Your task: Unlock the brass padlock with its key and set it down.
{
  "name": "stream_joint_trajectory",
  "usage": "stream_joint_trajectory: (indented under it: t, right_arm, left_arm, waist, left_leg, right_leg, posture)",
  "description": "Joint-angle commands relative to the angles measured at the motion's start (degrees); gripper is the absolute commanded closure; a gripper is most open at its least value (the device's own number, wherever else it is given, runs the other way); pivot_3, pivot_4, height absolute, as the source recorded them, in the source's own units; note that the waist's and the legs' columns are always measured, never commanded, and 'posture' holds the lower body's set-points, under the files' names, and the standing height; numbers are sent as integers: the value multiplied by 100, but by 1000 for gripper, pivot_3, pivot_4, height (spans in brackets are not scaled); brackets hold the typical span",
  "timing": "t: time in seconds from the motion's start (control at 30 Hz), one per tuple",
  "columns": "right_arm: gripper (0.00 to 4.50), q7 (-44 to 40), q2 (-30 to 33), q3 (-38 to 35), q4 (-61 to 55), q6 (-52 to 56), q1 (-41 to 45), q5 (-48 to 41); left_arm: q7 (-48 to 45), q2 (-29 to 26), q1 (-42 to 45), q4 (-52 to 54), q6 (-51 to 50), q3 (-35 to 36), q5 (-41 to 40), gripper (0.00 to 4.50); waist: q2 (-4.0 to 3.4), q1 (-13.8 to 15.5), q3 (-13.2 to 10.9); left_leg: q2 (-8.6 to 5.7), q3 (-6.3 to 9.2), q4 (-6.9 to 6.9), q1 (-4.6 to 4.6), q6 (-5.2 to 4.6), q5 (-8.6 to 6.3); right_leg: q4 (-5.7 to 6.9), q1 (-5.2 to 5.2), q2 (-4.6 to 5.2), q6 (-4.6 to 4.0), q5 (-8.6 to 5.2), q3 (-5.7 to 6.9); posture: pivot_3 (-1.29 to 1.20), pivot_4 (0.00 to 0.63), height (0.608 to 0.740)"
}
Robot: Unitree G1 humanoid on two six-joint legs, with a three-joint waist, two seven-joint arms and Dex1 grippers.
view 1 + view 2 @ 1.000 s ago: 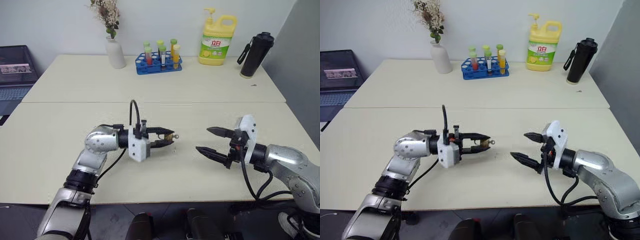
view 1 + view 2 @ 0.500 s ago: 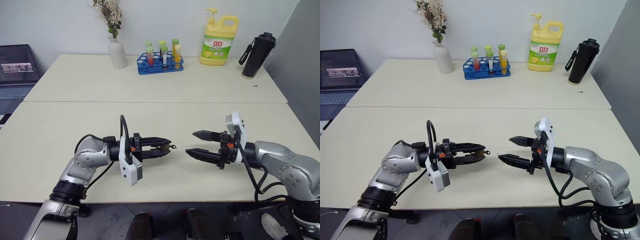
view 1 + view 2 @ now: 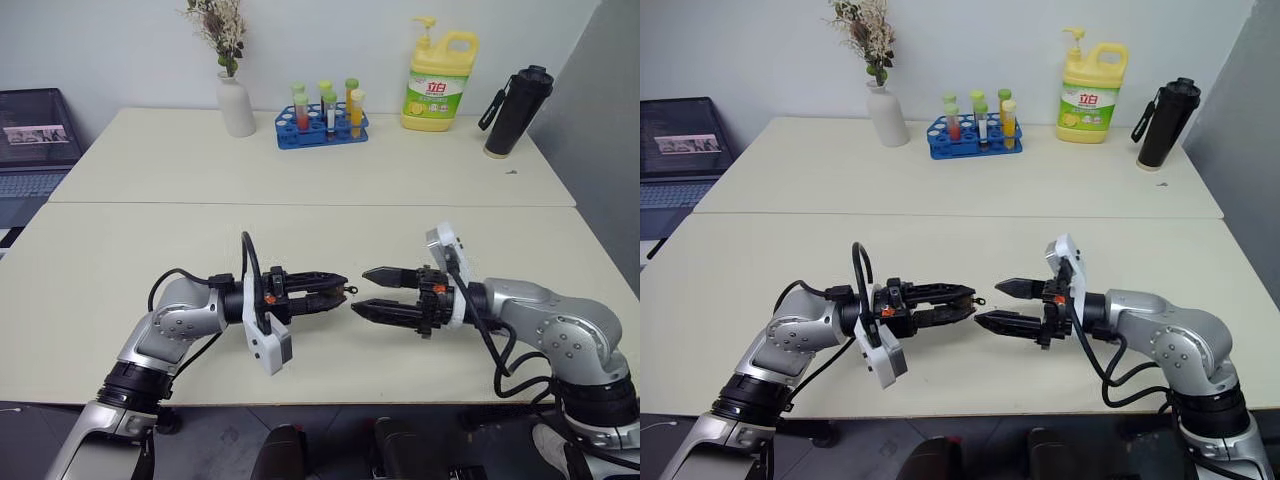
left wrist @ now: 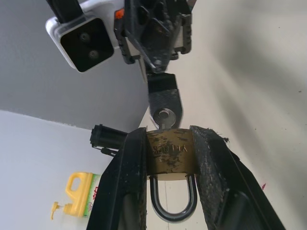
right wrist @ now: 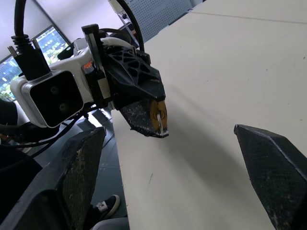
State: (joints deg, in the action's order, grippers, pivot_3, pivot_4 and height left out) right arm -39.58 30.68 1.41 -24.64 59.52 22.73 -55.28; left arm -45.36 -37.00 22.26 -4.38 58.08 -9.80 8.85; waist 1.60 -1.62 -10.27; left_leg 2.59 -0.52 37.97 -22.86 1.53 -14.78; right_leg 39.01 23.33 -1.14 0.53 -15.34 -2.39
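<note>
The right gripper (image 3: pixel 367 291), jaws spread, has closed in from the right on the key (image 4: pixel 164 116) seated in the brass padlock (image 4: pixel 169 156) pinched by the left gripper (image 3: pixel 334 290) above the table (image 3: pixel 300 180), so turning the key looks next.

We seem to be in a lab or office: pale tables (image 3: pixel 300 180), a tube rack (image 3: pixel 322 125), a laptop (image 3: pixel 35 140), a soap jug (image 3: pixel 436 80).

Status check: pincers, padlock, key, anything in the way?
Left pincer shut on brass padlock, key in its keyhole. Right pincer open, tips just short of key. Nothing between them.
</note>
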Motion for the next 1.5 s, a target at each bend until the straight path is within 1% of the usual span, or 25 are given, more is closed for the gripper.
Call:
stream_joint_trajectory:
  t: [0.03,0.2,0.3,0.37,0.6,0.83,0.9,1.07,1.17,1.3,1.4,1.5]
  right_arm:
    - [931,-51,-53,55,-86,18,127,-106]
    - [2704,-60,-117,46,-30,4,171,-113]
    - [3869,-89,-112,49,-22,21,175,-115]
    - [4497,-87,-120,42,-13,44,180,-134]
    - [4500,-66,-162,3,62,204,240,-263]
    - [4500,153,-258,-222,559,929,680,-904]
    - [4500,335,-326,-350,770,1236,815,-1226]
    - [4500,1183,-516,-715,1712,2251,1245,-2291]
    - [4500,1431,-521,-744,1831,2427,1374,-2457]
    - [4500,1446,-436,-636,1842,2553,1508,-2377]
    - [4500,1558,-507,-679,1904,2592,1526,-2450]
    - [4500,1919,-646,-755,2085,2659,1498,-2753]
  left_arm:
    - [164,-104,19,276,89,-64,42,3518]
    - [277,-145,0,297,89,-109,102,3518]
    - [334,-168,8,294,96,-124,141,3518]
    - [375,-189,11,289,106,-139,159,3518]
    - [483,-226,-1,275,159,-168,257,3518]
    - [565,-280,-22,221,367,-233,435,3518]
    - [615,-282,-15,214,414,-232,499,3518]
    - [772,-295,-7,173,537,-216,684,3518]
    - [879,-300,-4,137,548,-194,774,3518]
    - [1012,-316,-20,140,541,-163,883,3518]
    - [1096,-336,-24,152,552,-160,967,3518]
    - [1169,-362,-44,180,601,-169,1030,3518]
  waist:
    - [0,0,0]
    - [0,0,0]
    - [0,0,0]
    - [0,0,0]
    - [0,-1,0]
    - [0,-1,0]
    - [0,-1,0]
    - [0,-5,0]
    - [0,-6,0]
    - [0,-8,0]
    - [0,-8,0]
    - [-1,-9,0]
  left_leg:
    - [0,1,0,0,0,0]
    - [0,1,0,0,0,0]
    - [1,3,0,0,0,0]
    - [1,2,0,0,0,0]
    - [1,1,0,0,0,0]
    - [1,2,0,1,0,0]
    - [2,2,-1,0,0,0]
    - [0,-2,-2,-1,0,0]
    - [0,-4,-2,-3,0,0]
    - [0,-2,-3,-5,-1,0]
    - [0,-1,-3,-5,-1,-1]
    - [1,-2,-3,-6,-1,0]
  right_leg:
    - [0,0,0,0,0,1]
    - [0,0,0,0,0,1]
    - [0,0,1,0,0,3]
    - [0,0,1,0,0,2]
    - [0,0,1,0,0,2]
    - [1,0,4,0,0,3]
    - [0,0,5,-3,1,3]
    - [1,0,10,-13,8,2]
    - [0,1,11,-11,6,2]
    - [-1,4,11,-6,4,1]
    - [-1,4,11,-3,2,2]
    - [-1,5,11,-4,3,1]
  posture:
    - [0,150,740]
    - [0,150,740]
    - [0,150,740]
    - [0,150,740]
    - [0,150,740]
    - [0,150,740]
    - [0,150,740]
    - [0,150,740]
    - [0,150,740]
    - [0,150,740]
    - [0,150,740]
    - [0,150,740]
